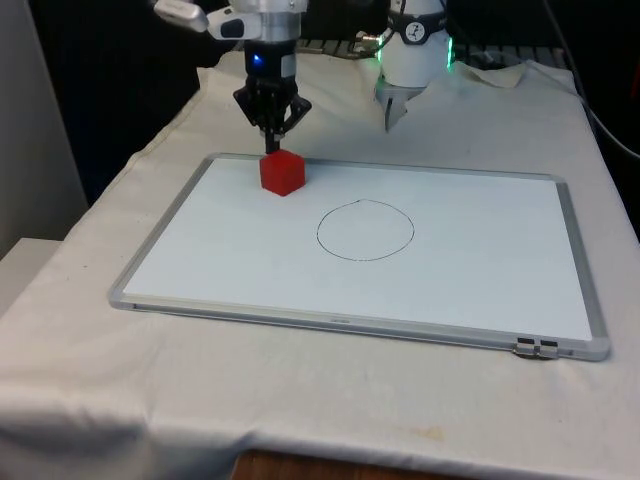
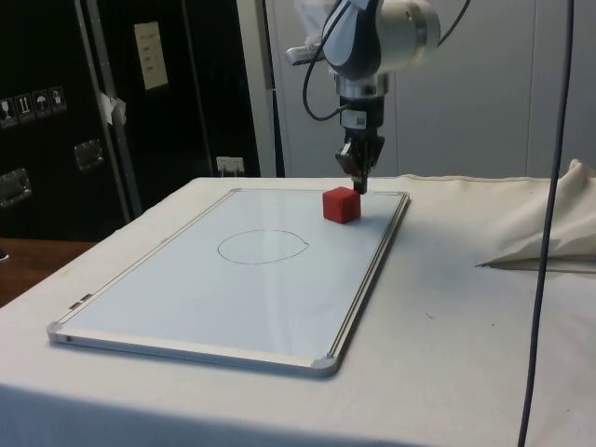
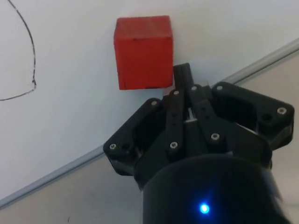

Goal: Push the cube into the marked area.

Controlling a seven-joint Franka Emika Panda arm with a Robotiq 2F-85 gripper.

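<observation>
White cloth covers the table, and on it lies a whiteboard (image 1: pixel 480 300) with a pen-drawn circle (image 1: pixel 365 230) near its middle. Down at the board's far edge the gripper (image 1: pixel 271 143) stands with its fingers pinched together, holding nothing, its tip right at the back of the red cube (image 1: pixel 282 171). That cube sits just inside the frame, well apart from the circle, so I'd say the push has barely begun, if at all, and nearly the whole distance remains.
</observation>
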